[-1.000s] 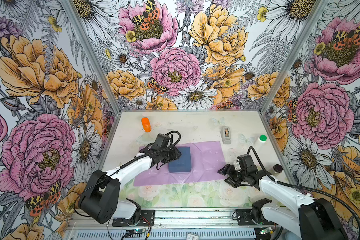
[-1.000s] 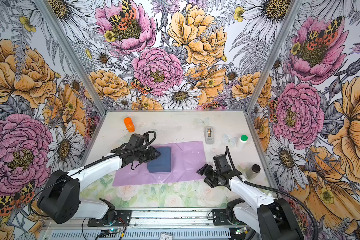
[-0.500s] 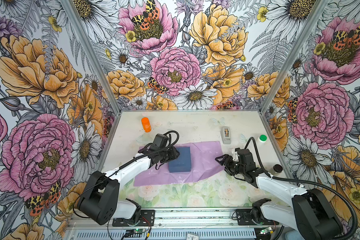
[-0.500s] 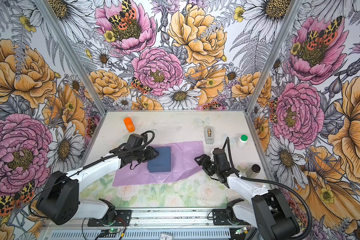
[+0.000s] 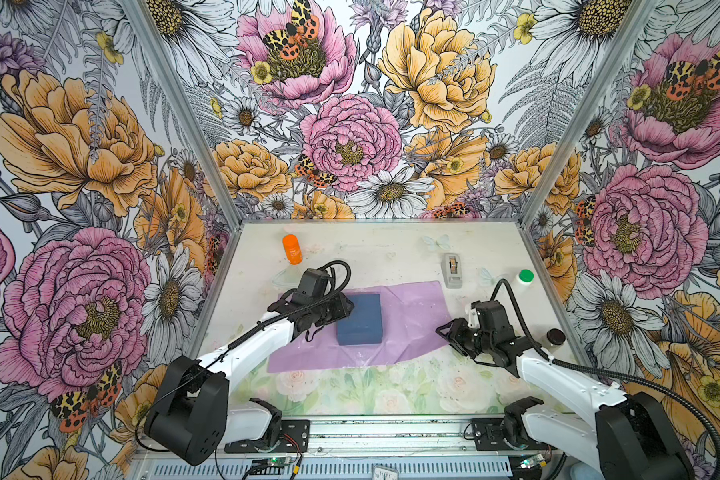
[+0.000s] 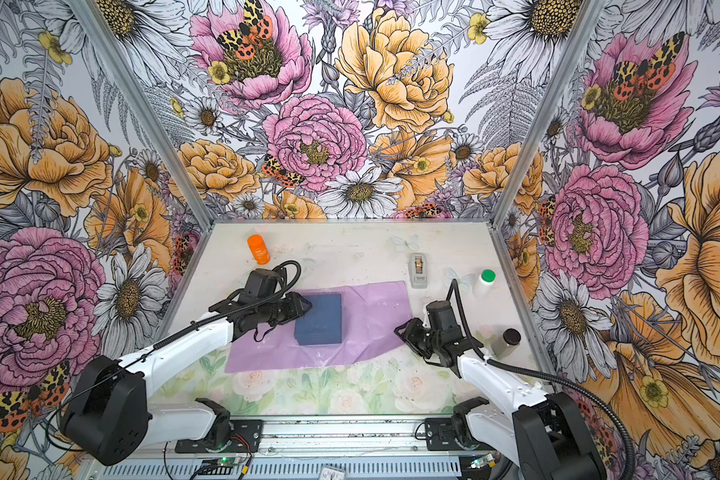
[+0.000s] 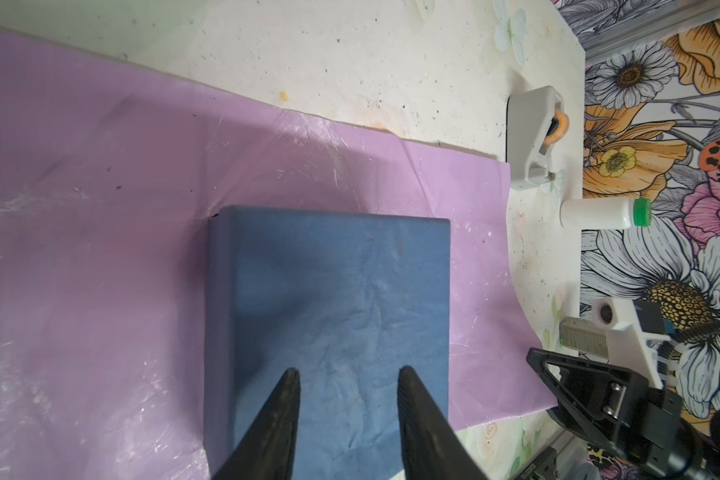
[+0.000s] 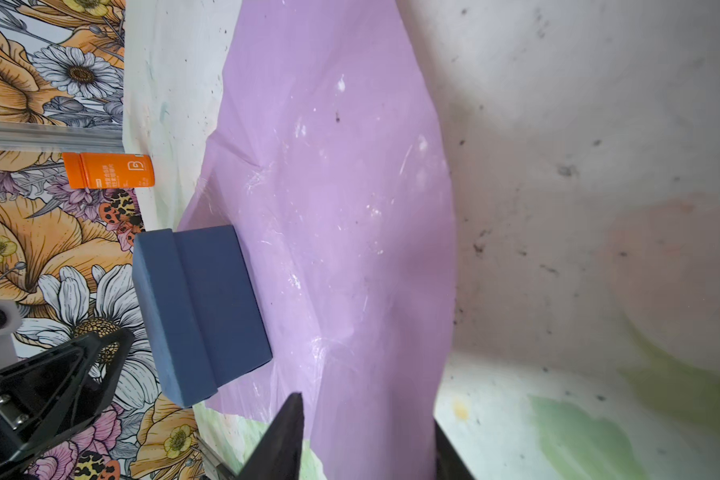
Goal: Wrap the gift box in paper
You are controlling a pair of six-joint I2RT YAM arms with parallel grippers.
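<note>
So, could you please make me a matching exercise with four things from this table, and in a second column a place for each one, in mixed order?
Things:
1. gift box
2. tape dispenser
3. orange bottle
4. white bottle with green cap

Places:
a. near the right edge of the table
b. on the paper
c. at the far left of the table, off the paper
d. beside the paper's far right corner

Pairs: 1-b, 2-d, 3-c, 4-a
</note>
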